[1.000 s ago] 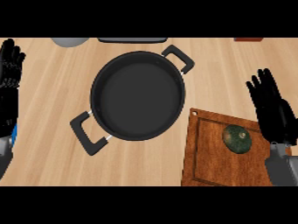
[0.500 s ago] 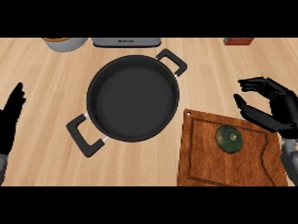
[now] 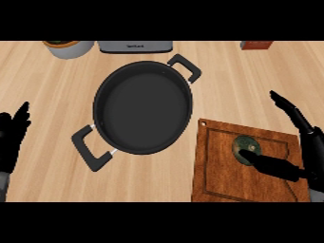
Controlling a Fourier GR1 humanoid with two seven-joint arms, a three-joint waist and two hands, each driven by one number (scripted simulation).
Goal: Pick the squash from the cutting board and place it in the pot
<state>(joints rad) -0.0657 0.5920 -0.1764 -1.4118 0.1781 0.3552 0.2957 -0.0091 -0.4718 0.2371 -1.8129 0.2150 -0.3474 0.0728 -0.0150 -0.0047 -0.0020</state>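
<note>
The black pot (image 3: 142,107) is sitting near the centre of the wooden counter (image 3: 45,90), w/ one handle pointing to about 1 o'clock and the other to about 7 o'clock. Inside, the pot is showing only its dark bottom.

At approx. 4 o'clock from the pot, the brown cutting board (image 3: 227,175) is lying flat, its upper-left corner just beside the pot's rim. The squash (image 3: 245,146), dark green and round, is resting on the board's upper part, about midway across.

The right hand (image 3: 311,154) is coming in from the lower right, over the board's right edge. Its fingers (image 3: 290,109) are stretching straight towards 11 o'clock, spread wide from the thumb (image 3: 273,165), which is pointing to about 10 o'clock; the thumb tip is looking to be touching the squash at its lower right side. The hand is not closing round anything.

The left hand (image 3: 6,142) is resting at the left edge, approx. 8 o'clock from the pot, fingers straight and close together, pointing up to 12 o'clock, holding nothing.

Along the top edge, from 11 to 1 o'clock: a grey bowl (image 3: 68,48), a grey appliance (image 3: 136,46) and a small brown box (image 3: 257,45).
</note>
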